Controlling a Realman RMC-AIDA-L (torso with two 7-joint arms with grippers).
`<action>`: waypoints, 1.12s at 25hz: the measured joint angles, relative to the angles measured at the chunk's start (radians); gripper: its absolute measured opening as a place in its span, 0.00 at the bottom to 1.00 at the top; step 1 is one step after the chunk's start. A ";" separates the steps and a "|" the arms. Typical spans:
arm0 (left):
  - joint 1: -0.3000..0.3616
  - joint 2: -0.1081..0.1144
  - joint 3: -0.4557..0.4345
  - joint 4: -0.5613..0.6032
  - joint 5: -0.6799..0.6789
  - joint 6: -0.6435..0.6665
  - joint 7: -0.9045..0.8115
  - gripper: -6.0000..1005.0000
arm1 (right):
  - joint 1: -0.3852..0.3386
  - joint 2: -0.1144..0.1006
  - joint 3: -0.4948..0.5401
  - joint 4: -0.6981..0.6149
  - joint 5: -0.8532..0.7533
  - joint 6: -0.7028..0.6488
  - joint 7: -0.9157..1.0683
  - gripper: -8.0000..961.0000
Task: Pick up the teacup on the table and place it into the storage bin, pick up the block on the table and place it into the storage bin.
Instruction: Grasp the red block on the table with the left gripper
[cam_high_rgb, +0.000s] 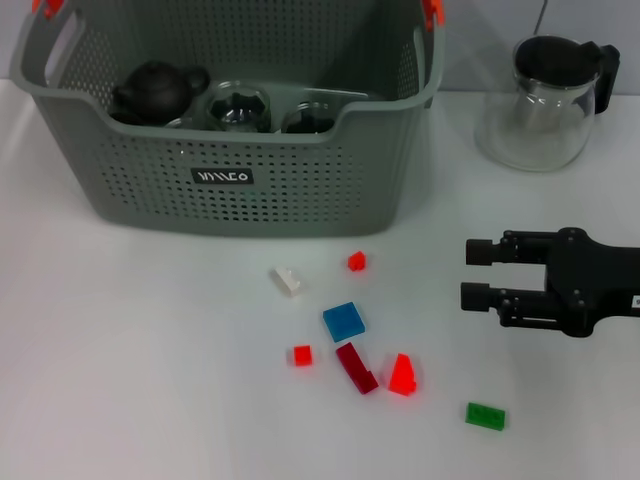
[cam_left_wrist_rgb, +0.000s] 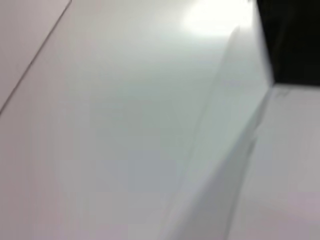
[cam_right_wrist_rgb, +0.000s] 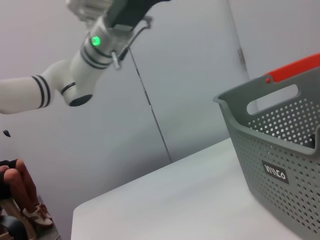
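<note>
The grey perforated storage bin (cam_high_rgb: 150, 170) stands at the back left of the table, and its corner with an orange clip shows in the right wrist view (cam_right_wrist_rgb: 260, 145). Inside it are two glass teacups (cam_high_rgb: 240, 108) and a dark teapot (cam_high_rgb: 155, 90). No teacup shows on the table. Several blocks lie in front of the bin: white (cam_high_rgb: 287, 281), blue (cam_high_rgb: 343, 321), dark red (cam_high_rgb: 357, 367), green (cam_high_rgb: 485, 415) and small red ones (cam_high_rgb: 356, 261). My right gripper (cam_high_rgb: 467, 273) hovers to the right of the blocks, open and empty, fingers pointing left. The left arm (cam_right_wrist_rgb: 95, 45) is raised high.
A glass pitcher with a black lid (cam_high_rgb: 545, 100) stands at the back right. The left wrist view shows pale panels with seams and a black area at the top right. Bare white table (cam_high_rgb: 120, 350) lies left of the blocks.
</note>
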 joint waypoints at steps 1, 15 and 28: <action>0.011 0.001 -0.015 0.013 0.011 0.029 0.006 0.79 | 0.000 0.000 0.001 0.000 0.000 0.000 0.000 0.68; 0.155 -0.137 0.202 0.059 0.707 0.087 0.545 0.78 | 0.006 -0.002 0.001 0.000 -0.001 0.009 0.006 0.69; 0.099 -0.154 0.300 -0.282 0.723 -0.266 0.798 0.61 | 0.002 -0.001 0.001 0.000 0.000 0.012 0.008 0.68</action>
